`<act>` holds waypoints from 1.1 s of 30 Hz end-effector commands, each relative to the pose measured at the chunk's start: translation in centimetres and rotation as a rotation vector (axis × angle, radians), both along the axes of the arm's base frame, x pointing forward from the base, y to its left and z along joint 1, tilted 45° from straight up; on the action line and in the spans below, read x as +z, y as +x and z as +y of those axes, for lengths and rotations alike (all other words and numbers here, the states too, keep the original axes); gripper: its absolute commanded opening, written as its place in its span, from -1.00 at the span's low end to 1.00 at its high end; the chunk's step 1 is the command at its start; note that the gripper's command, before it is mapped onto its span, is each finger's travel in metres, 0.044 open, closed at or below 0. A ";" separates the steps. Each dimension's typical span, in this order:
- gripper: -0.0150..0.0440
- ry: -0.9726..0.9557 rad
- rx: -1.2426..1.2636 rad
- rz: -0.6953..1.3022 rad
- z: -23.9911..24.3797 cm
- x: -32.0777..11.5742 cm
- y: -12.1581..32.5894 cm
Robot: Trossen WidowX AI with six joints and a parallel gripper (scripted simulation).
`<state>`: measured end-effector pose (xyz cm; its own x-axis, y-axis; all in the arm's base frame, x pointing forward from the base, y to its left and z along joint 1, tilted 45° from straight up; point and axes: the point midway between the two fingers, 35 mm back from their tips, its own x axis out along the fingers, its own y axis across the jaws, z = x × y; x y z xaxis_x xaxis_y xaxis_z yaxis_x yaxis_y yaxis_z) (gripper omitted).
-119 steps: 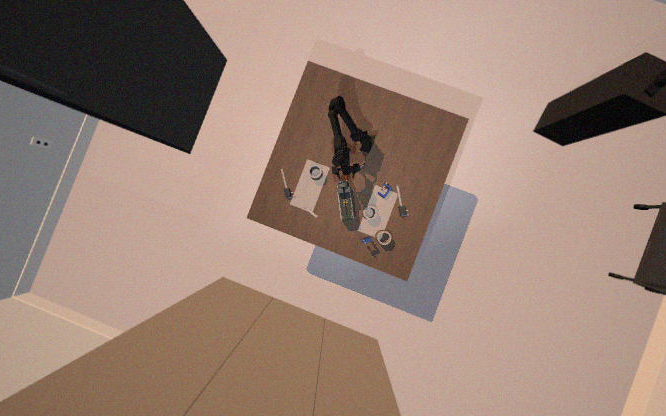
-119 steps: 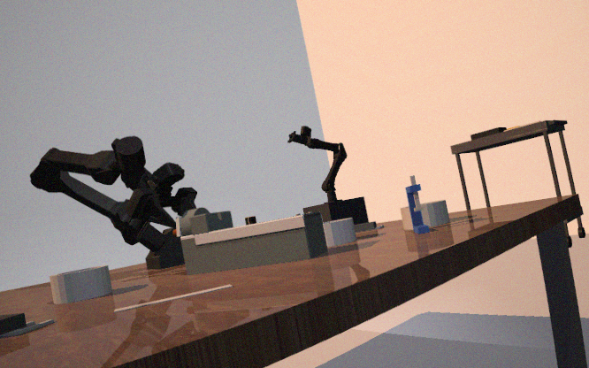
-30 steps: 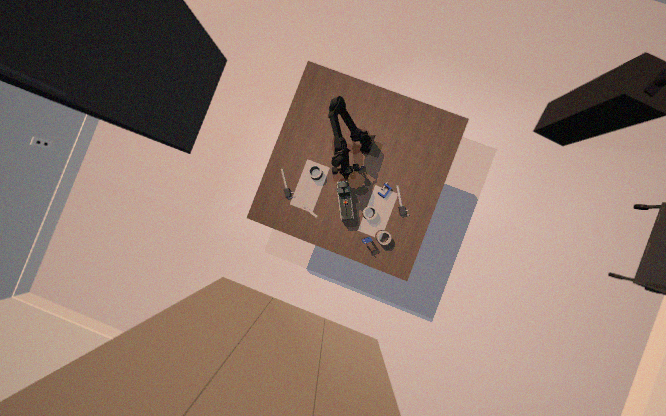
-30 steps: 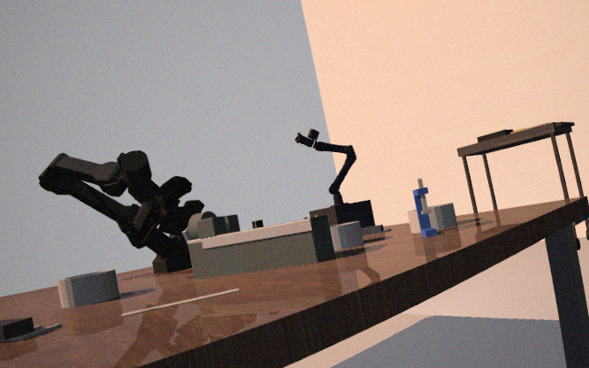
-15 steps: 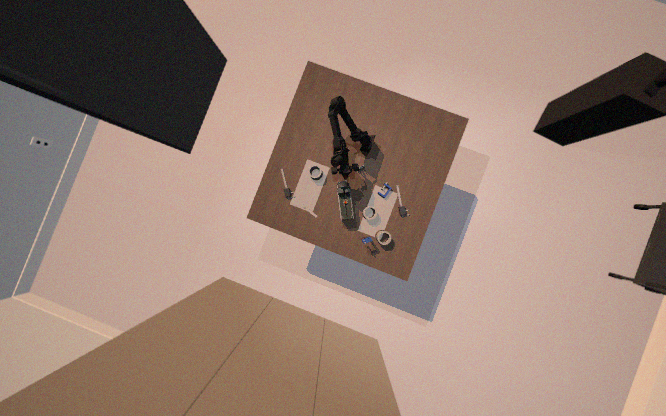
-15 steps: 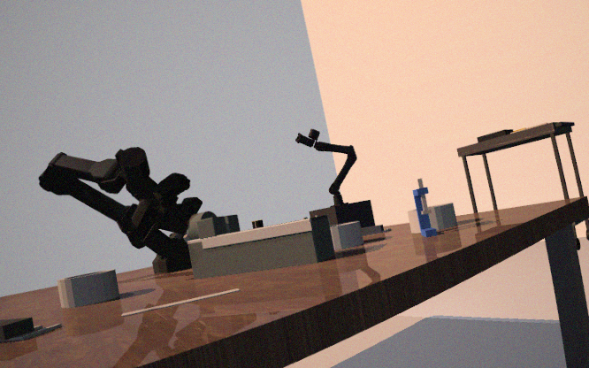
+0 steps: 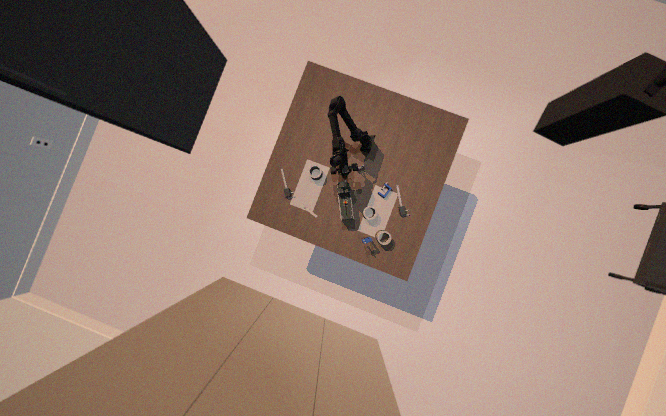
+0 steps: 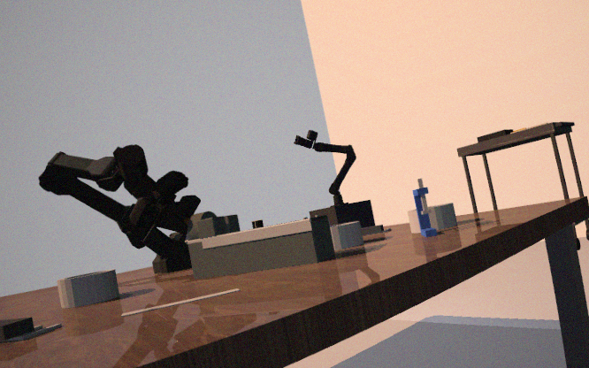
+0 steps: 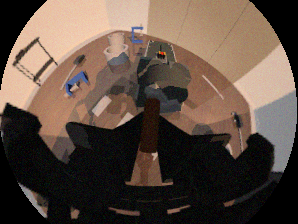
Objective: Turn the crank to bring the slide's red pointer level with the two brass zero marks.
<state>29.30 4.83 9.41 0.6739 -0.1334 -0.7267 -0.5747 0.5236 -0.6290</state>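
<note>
The grey-green machine (image 7: 346, 210) (image 8: 251, 256) (image 9: 168, 46) stands on the table. Its slide carries a small red-orange pointer (image 7: 345, 202) (image 9: 161, 53). The brass marks are too small to tell apart, so whether the pointer is level with them is unclear. A brown cylindrical crank handle (image 9: 151, 122) runs between my fingers in the wrist view. My gripper (image 9: 149, 115) is shut on this handle, at the machine's end nearest the arm. In the exterior view the fingertips and handle are hidden by dark arm parts and the machine.
White pots (image 7: 315, 172) (image 7: 369, 212) (image 8: 88, 288) stand on both sides of the machine. A beige pot (image 7: 384, 238) and a blue clamp-like stand (image 7: 384, 190) (image 9: 77, 82) are to one side. A thin pale strip (image 8: 180, 302) and a dark block (image 8: 2, 329) lie on the other side.
</note>
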 end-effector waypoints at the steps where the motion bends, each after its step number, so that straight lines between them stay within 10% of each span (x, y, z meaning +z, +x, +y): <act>1: -0.49 0.002 0.001 -0.021 0.0 0.9 0.3; 33: -0.49 0.002 0.001 -0.021 -0.2 1.4 0.6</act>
